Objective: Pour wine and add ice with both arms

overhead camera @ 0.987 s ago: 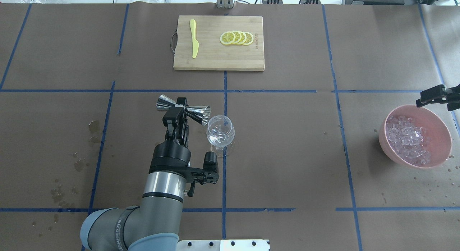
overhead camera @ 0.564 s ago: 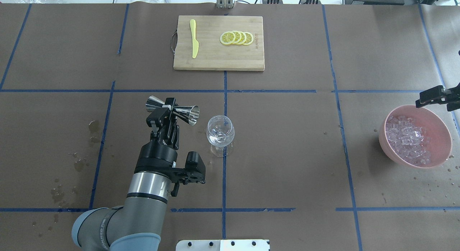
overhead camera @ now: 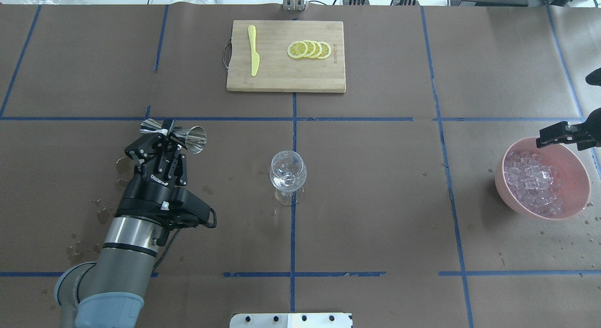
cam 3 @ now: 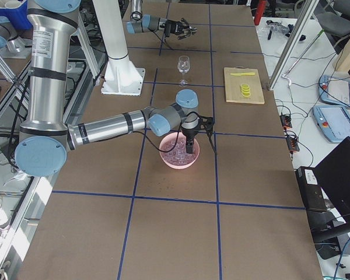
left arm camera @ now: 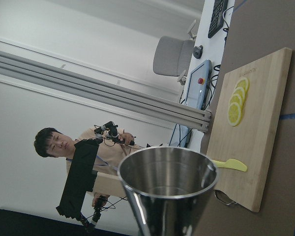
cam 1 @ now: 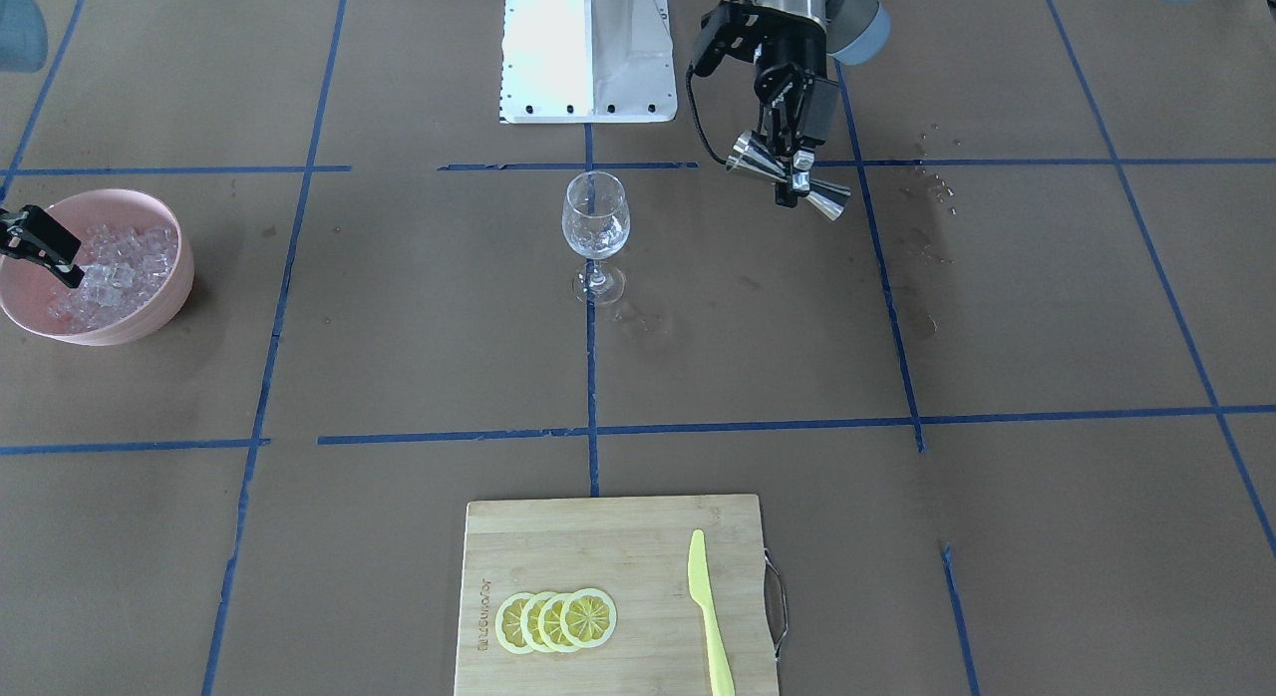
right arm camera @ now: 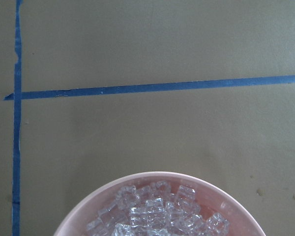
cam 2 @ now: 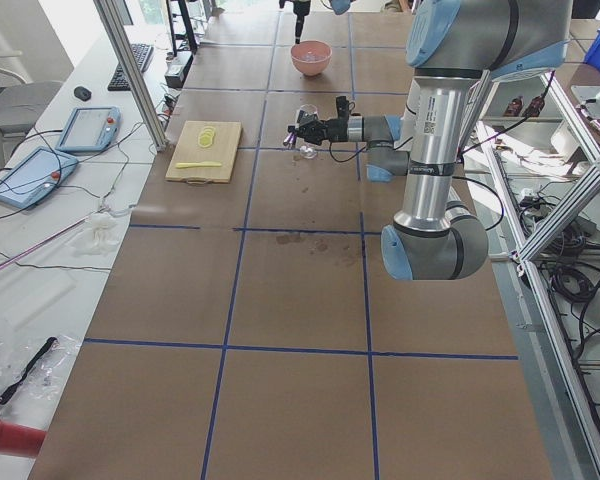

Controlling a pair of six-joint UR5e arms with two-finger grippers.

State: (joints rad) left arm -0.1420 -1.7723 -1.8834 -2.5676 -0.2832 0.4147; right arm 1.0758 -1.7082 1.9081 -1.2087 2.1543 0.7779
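Note:
My left gripper [overhead camera: 170, 135] is shut on the waist of a steel jigger [overhead camera: 174, 134], held on its side, mouth toward the wine glass [overhead camera: 288, 174] and well to its left. The left wrist view looks into the jigger's cup [left arm camera: 167, 182], with only a thin film at its bottom. The glass [cam 1: 595, 222] stands upright at the table's middle with a little clear wine in its bowl. Ice [overhead camera: 533, 182] fills a pink bowl [overhead camera: 580, 196] at the right. My right gripper [overhead camera: 547, 137] hangs open over the bowl's far rim, holding nothing. Its wrist view shows ice [right arm camera: 157, 216] below.
A bamboo cutting board [overhead camera: 281, 74] at the far middle carries several lemon slices [overhead camera: 310, 50] and a yellow knife [overhead camera: 253, 50]. Wet spots [overhead camera: 122, 170] mark the paper under my left arm. The white pedestal [cam 1: 588, 48] stands at the near edge. A person shows in the left wrist view.
My left arm has swung the jigger away from the glass's rim, to the left. My right gripper has stayed almost still over the bowl's rim.

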